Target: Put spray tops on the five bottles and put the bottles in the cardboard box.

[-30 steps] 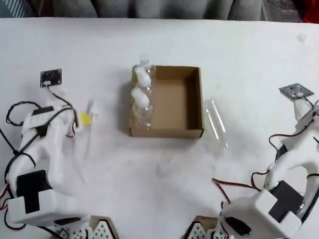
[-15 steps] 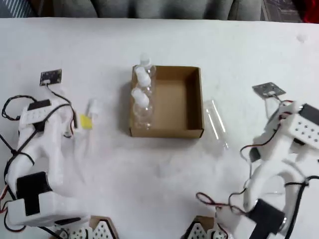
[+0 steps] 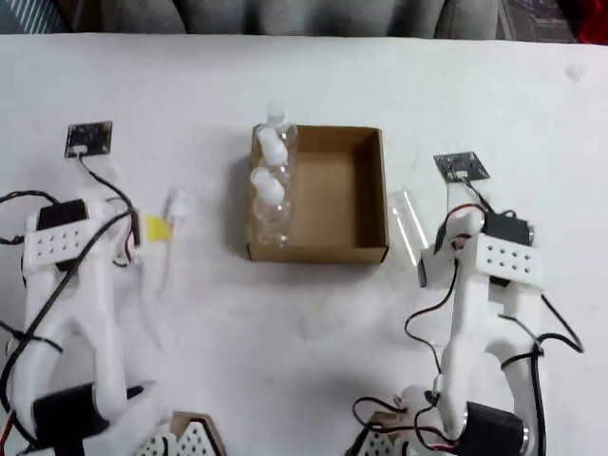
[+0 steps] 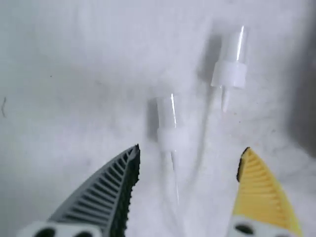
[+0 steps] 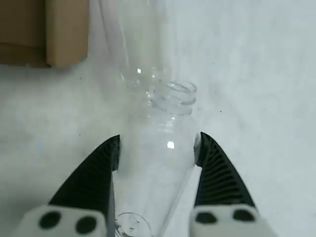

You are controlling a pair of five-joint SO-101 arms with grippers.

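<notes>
Your L gripper [image 4: 190,160] hangs over the table [image 3: 313,323] w/ jaws wide apart, grey finger one side, yellow the other; nothing gripped. The near spray top [image 4: 168,129] lies on the table in the gap betw. them, closer to the grey finger, touching neither; its thin dip tube runs back toward the gripper. The far spray top [image 4: 229,69] lies just beyond, apart from the first, same way round; the tubes run close together, can't tell if they cross.

Your R gripper [image 5: 158,142] is down at the table w/ jaws apart, straddling an open bottle [image 5: 170,118] that lies on its side, uncapped neck pointing away from the wrist; the black fingers sit right at its flanks, can't tell if they press it. A second bottle [image 5: 131,39], also clear, lies just beyond, beside a corner of the cardboard box [image 3: 318,253].

From above: box sits mid-table betw. your arms; three capped bottles [image 3: 271,185] in a row along its wall on the L-arm side.
</notes>
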